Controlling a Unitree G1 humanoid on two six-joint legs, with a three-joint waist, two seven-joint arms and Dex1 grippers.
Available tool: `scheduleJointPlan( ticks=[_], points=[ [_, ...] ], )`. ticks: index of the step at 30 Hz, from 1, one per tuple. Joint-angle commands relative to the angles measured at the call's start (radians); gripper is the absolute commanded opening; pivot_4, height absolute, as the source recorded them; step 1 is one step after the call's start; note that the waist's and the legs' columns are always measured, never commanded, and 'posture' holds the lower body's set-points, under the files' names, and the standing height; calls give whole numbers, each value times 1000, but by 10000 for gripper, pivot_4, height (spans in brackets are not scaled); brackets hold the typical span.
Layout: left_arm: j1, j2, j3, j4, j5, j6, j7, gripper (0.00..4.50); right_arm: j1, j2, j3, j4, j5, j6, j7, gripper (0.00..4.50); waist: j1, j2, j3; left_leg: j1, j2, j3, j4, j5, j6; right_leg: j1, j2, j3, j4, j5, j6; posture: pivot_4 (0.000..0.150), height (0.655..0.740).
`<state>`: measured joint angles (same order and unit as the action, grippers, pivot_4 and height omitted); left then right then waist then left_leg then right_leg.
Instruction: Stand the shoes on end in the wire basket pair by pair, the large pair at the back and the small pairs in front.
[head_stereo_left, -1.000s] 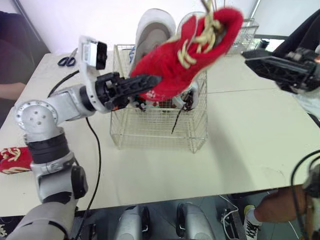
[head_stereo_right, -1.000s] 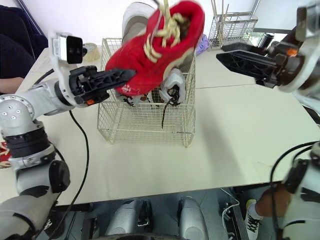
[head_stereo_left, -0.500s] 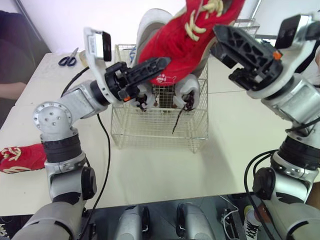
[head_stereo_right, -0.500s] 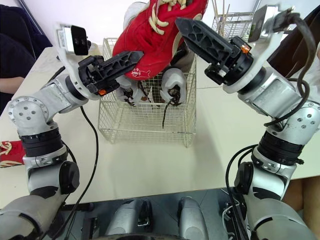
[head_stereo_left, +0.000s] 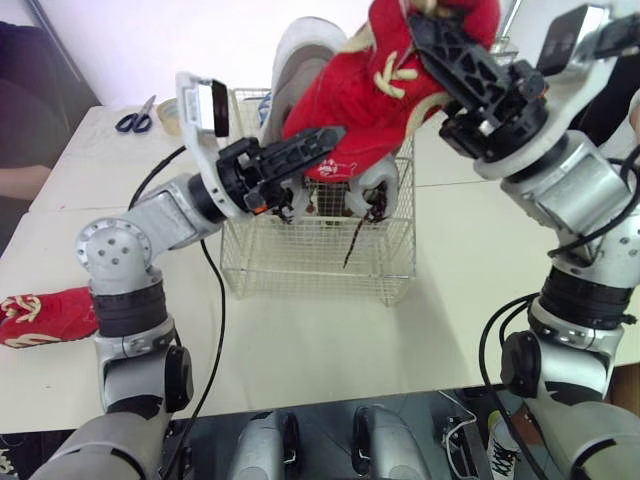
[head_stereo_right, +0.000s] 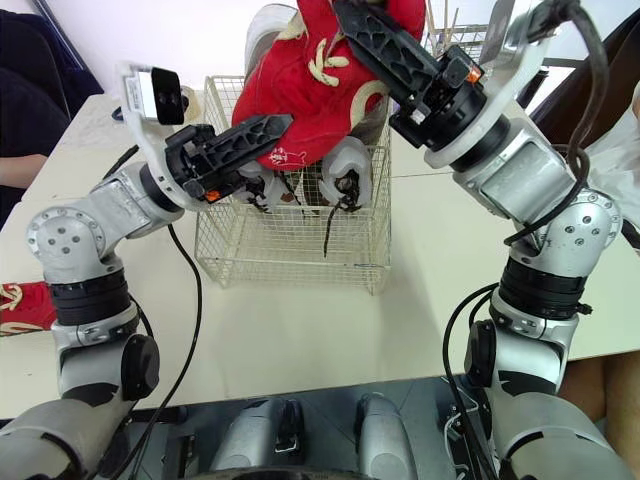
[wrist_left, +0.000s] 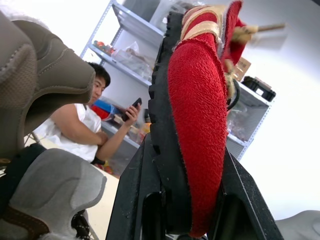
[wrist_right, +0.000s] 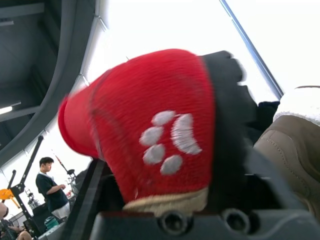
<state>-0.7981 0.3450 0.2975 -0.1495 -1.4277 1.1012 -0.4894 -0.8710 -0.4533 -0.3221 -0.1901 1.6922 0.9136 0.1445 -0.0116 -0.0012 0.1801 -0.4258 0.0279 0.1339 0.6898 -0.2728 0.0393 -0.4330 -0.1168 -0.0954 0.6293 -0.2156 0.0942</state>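
1. Left gripper (head_stereo_left: 320, 142): closed on the red shoe (head_stereo_left: 365, 90). In the left wrist view the two fingers (wrist_left: 134, 200) press the shoe from both sides, the black sole against one and the red fabric against the other.
2. Right gripper (head_stereo_left: 430, 35): closing on the same shoe at its upper end. In the right wrist view the fingers (wrist_right: 230, 105) sit on either side of a red part bearing a white paw print.
3. Red shoe: held in the air by the left gripper, with the right still closing on it. It is tilted, above the basket (head_stereo_left: 320, 250) and in front of the large pair, and is not inside the wire walls. Cream laces show on its upper side.
4. Basket: wire, standing on the surface (head_stereo_left: 480, 260) between the two arms.
5. Large pair (head_stereo_left: 303, 58): grey and tan, on end at the back of the basket, rising well above its rim.
6. Small grey pair (head_stereo_right: 345, 165): on end in the basket in front of the large pair, with a black lace hanging down inside.
7. Second red shoe (head_stereo_left: 40, 315): lying on the surface at the robot's far left, well apart from the basket.
8. Scissors (head_stereo_left: 135, 121) and tape roll (head_stereo_left: 168, 108): at the far left of the surface.
9. Second wire rack (head_stereo_right: 465, 50): behind the basket, to the right.
10. Person (wrist_left: 80, 120): seated in the background, holding a phone.
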Motion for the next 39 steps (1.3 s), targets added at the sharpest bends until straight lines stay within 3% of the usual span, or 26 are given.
scheduleJointPlan(
  ticks=[1, 2, 11, 18, 25, 32, 39],
  points=[
    [-1, 15, -11, -29, -10, -23, 18, 3485, -27, -9, 14, -29, 18, -16, 25, 7938, 0, 0, 0, 0, 0, 0, 0, 0, 0, 0, 0, 0, 0, 0, 0, 1500, 7400],
    [-1, 19, -12, -28, -14, -21, 22, 3485, -29, -11, 17, -29, 14, -17, 26, 7237, 0, 0, 0, 0, 0, 0, 0, 0, 0, 0, 0, 0, 0, 0, 0, 1500, 7400],
    [50, 163, -12, -54, -28, 30, -6, 44833, -69, -84, 28, -16, -35, -10, 60, 7222, -1, 0, 0, 0, 0, 0, -1, 0, 0, -1, 0, 0, 0, 0, 0, 1500, 7400],
    [120, 364, 6, -85, 5, 59, -122, 44833, -90, -260, 76, 5, -193, 63, 264, 7222, -1, 0, 0, 0, 0, 0, -2, 0, 0, -1, 0, 0, -1, 0, 0, 1500, 7400],
    [118, 495, 30, -36, 62, 33, -210, 44833, -62, -494, 199, -36, -453, 77, 708, 7222, 0, 0, 1, -1, 0, 1, -4, -1, 1, -2, 0, 0, -6, -1, -1, 1500, 7400],
    [81, 490, 39, -34, 53, 19, -194, 44833, -5, -467, 338, -50, -787, -170, 908, 7222, 0, 0, 1, -1, 0, 1, -5, -1, 1, -2, 0, 0, -7, 0, 0, 1500, 7400],
    [80, 485, 40, -47, 42, 23, -176, 44833, 40, -424, 397, -41, -957, -310, 1013, 7222, 2, 0, 1, -1, 0, 1, -5, 0, 0, -1, 0, 0, -8, 0, 0, 1500, 7400]
  ],
)
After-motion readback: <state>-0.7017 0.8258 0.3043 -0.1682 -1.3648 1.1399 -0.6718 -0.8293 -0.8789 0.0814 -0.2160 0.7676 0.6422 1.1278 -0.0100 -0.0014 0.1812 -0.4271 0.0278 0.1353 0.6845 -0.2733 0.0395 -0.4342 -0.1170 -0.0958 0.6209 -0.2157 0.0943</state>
